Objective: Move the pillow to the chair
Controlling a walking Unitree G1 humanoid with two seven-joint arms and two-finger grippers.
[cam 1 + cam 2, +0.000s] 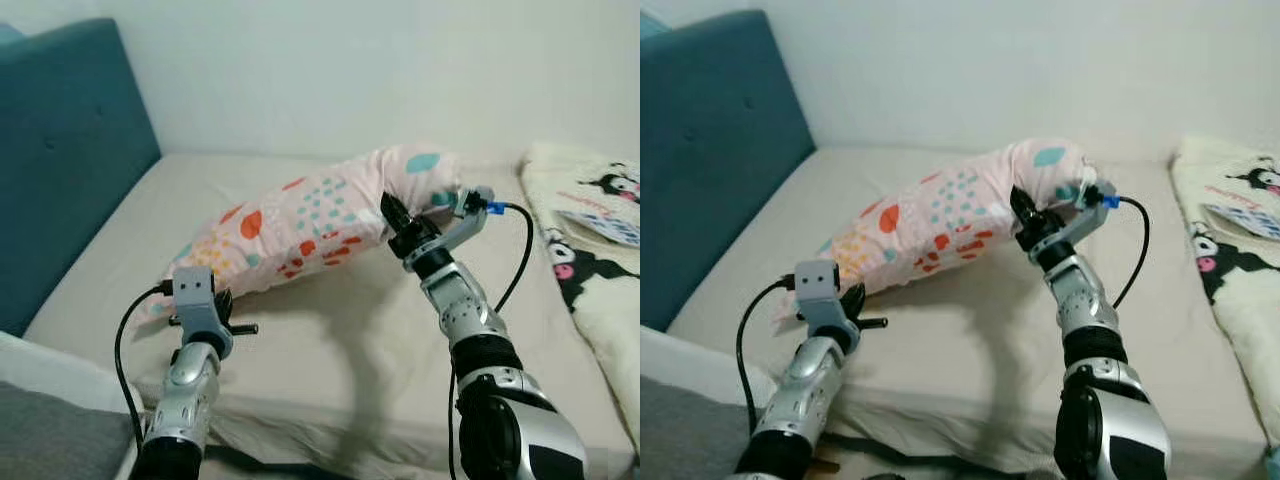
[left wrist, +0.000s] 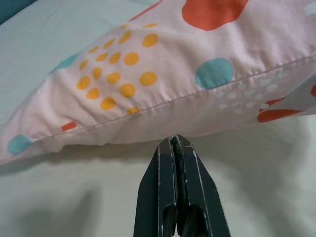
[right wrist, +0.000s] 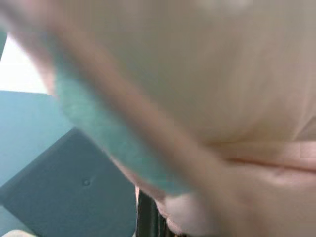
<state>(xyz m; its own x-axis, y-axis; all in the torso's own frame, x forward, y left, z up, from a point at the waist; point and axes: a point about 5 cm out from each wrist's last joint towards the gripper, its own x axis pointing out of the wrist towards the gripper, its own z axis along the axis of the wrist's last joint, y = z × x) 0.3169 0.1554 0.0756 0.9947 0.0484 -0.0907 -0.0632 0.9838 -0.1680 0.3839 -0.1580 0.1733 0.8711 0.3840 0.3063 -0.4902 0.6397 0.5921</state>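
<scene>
While the right gripper [image 1: 392,215] pinches the raised end of the pillow [image 1: 310,225], lift steadily and support the sagging end. The left gripper [image 2: 174,143], fingers closed and empty, sits just beside the low end. The pillow's long axis runs diagonally across the bed [image 1: 330,340].

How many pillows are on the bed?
1. The spotted pillow lies across the bed, its far end raised at the right end effector, the left end effector by its near corner.
</scene>
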